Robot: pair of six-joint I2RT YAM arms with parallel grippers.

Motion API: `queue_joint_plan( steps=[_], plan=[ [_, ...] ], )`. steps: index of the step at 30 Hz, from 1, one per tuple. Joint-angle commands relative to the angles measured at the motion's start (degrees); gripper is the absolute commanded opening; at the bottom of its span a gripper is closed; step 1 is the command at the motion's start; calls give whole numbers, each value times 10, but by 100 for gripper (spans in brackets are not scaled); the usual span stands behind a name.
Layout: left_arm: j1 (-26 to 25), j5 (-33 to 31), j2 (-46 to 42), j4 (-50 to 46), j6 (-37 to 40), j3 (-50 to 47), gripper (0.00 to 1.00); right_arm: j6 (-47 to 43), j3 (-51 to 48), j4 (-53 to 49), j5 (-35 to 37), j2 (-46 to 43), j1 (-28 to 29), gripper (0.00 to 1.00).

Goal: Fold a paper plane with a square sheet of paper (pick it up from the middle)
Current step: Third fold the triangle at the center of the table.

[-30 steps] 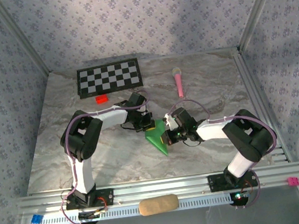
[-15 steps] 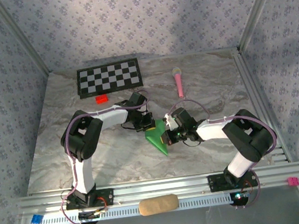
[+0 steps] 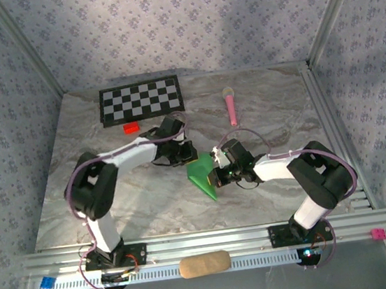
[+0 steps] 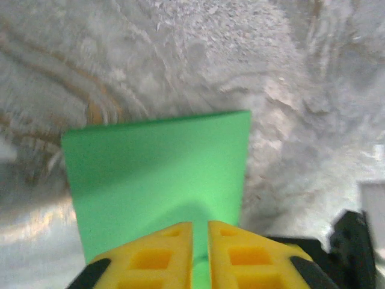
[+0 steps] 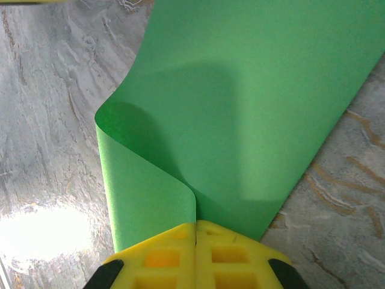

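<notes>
The right hand (image 5: 196, 224) is pressed tight on a curled fold of the green paper (image 5: 240, 108), which spreads out ahead of its tips. The left hand (image 4: 200, 226) hovers just over the same paper (only a thin slit shows between its fingers), with the grey worktop (image 4: 289, 90) beyond.

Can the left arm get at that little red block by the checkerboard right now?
Probably not yet. The red block lies in the open nearby, but the left gripper is nearly shut over the green paper, which the right gripper grips; it would have to open first.
</notes>
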Motion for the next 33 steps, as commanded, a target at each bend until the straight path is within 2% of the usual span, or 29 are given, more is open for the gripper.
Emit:
queue_joint_plan(
  steps=[1, 5, 9, 17, 21, 25, 33],
  plan=[
    [-3, 14, -69, 66, -48, -63, 9, -3, -6, -33, 27, 11, 2, 0],
    [-7, 47, -131, 197, -131, -164, 0, -1, -7, -36, 30, 9, 3, 0],
    [-25, 55, -156, 274, -169, -217, 0, -2, -11, -36, 34, 7, 2, 0],
    [-46, 76, -135, 410, -242, -299, 0, -1, -14, -38, 40, 6, 3, 0],
    [-52, 74, -126, 428, -249, -311, 0, 1, -15, -37, 41, 5, 3, 0],
    [-55, 64, -124, 396, -241, -309, 0, -2, -16, -41, 42, 6, 4, 0],
    [-59, 63, -107, 400, -239, -314, 0, 0, -22, -39, 46, 6, 5, 0]
  ],
)
